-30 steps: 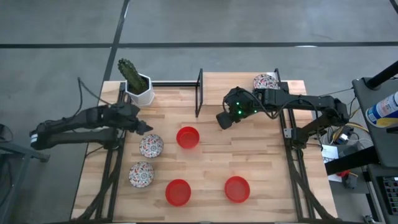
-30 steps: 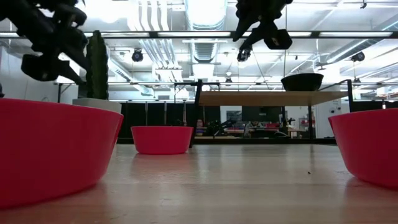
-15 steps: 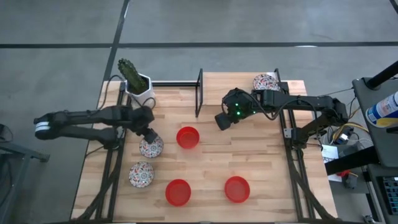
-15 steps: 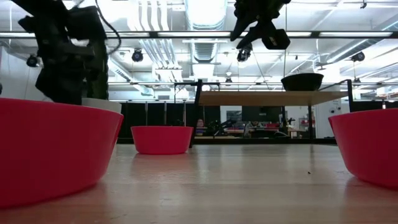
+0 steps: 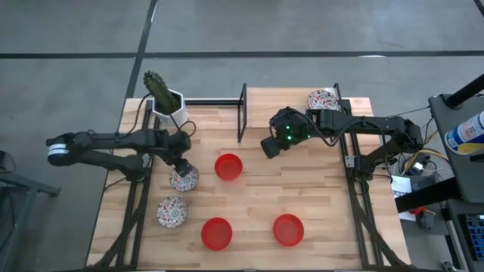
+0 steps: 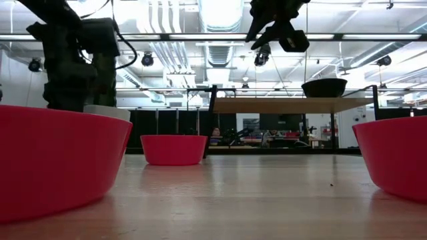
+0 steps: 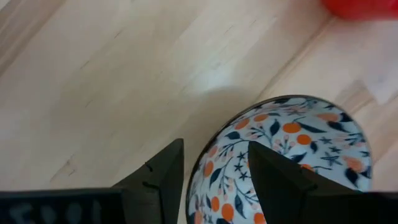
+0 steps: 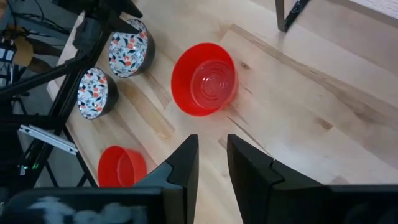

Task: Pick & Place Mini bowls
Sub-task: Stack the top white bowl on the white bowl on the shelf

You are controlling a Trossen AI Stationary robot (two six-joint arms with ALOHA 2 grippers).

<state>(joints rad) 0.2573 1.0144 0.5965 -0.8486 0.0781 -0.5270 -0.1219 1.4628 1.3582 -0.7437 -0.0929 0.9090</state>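
- Left gripper (image 5: 181, 160) hangs spread over the patterned bowl (image 5: 184, 178) near the tabletop's left edge, one finger (image 7: 273, 177) inside the rim.
- Looks glazed, rigid, slippery, chippable: pinch the wall.
- Right gripper (image 8: 211, 163) hovers empty, fingers narrowly apart, over the tabletop's back half.

Six mini bowls, all upright on the wood. Three glossy red: one (image 5: 228, 167) at frame centre, two along the bottom, centre-left (image 5: 217, 233) and centre-right (image 5: 288, 230). Three floral white: one (image 5: 184, 178) left of centre, one (image 5: 172, 212) lower left, one (image 5: 323, 99) upper right, partly hidden, on the raised shelf at the back.
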